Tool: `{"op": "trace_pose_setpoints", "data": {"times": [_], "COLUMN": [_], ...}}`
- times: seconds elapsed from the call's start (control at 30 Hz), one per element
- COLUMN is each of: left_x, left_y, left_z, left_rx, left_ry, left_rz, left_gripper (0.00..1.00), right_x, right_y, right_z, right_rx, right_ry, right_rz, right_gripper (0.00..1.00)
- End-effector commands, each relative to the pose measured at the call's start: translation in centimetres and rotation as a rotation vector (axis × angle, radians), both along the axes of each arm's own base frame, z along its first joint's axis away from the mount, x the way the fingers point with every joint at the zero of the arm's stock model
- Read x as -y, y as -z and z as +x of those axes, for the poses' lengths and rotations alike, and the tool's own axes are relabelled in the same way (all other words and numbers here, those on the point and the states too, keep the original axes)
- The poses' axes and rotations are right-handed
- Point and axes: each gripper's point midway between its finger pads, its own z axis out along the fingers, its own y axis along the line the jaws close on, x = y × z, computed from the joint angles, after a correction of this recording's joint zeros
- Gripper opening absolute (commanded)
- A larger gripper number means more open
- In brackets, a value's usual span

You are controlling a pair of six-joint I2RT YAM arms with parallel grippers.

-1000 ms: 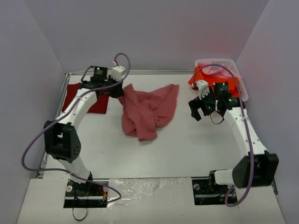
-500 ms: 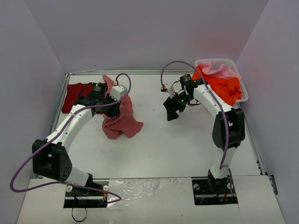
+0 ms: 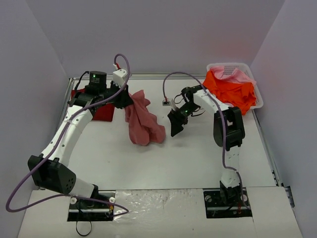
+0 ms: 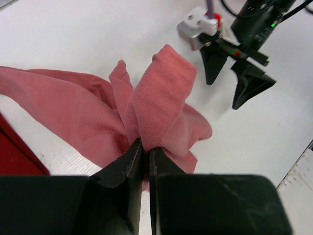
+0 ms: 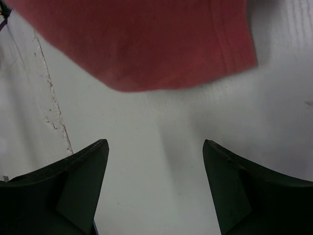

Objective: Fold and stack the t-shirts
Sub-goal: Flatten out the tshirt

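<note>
My left gripper is shut on a bunched fold of the rose-red t-shirt and holds it up, so the cloth hangs crumpled down to the table. In the left wrist view the jaws pinch the rose-red t-shirt. My right gripper is open and empty, just right of the hanging cloth. In the right wrist view it is over bare table with the shirt's hem ahead. A dark crimson t-shirt lies flat at the far left, partly hidden by my left arm.
A white lattice basket stands at the far right corner with an orange t-shirt and a light pink one heaped in it. Grey walls enclose the table. A purple cable loops over each arm.
The rose-red shirt went from spread out to bunched and hanging from my left gripper. My right gripper moved left from beside the basket to close beside the shirt.
</note>
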Motion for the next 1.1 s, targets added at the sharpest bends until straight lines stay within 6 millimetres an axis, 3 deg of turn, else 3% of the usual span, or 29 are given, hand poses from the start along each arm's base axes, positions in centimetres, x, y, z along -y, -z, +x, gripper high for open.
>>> {"op": "trace_pose_setpoints", "data": {"times": [0.0,0.1,0.27,0.53,0.73,0.8,0.87,0.9,1.07], "left_x": [0.1,-0.2,-1.0,-1.4,-1.9,-2.0,-2.2,-2.2,-2.3], "left_y": [-1.7,-1.1,-0.7,0.5,1.0,1.0,1.1,0.9,0.7], "left_z": [-0.5,-0.8,-1.2,-1.4,-1.4,-1.5,-1.5,-1.6,-2.1], "left_rx": [0.013,0.013,0.025,0.023,0.022,0.026,0.027,0.033,0.045], "left_ry": [-0.016,-0.025,-0.053,-0.066,-0.086,-0.091,-0.096,-0.095,-0.089], "left_rz": [-0.056,-0.055,-0.053,-0.042,-0.039,-0.043,-0.048,-0.051,-0.057], "left_gripper": [0.02,0.02,0.02,0.02,0.02,0.02,0.02,0.03,0.02], "right_x": [-2.3,-4.1,-6.2,-8.5,-9.4,-9.8,-9.9,-9.7,-8.5], "right_y": [0.6,0.4,0.0,-0.3,0.0,0.7,1.3,1.9,2.6], "right_z": [-1.5,-0.5,-0.9,-4.0,-5.7,-5.5,-5.3,-5.2,-4.6], "right_rx": [-0.114,-0.150,-0.222,-0.192,-0.177,-0.169,-0.165,-0.165,-0.158], "right_ry": [-0.047,-0.038,-0.101,-0.216,-0.273,-0.255,-0.236,-0.216,-0.178], "right_rz": [0.046,0.112,0.171,0.137,0.096,0.068,0.036,-0.004,-0.040], "right_gripper": [0.74,0.74,0.78,0.84,0.82,0.66,0.39,0.01,0.00]}}
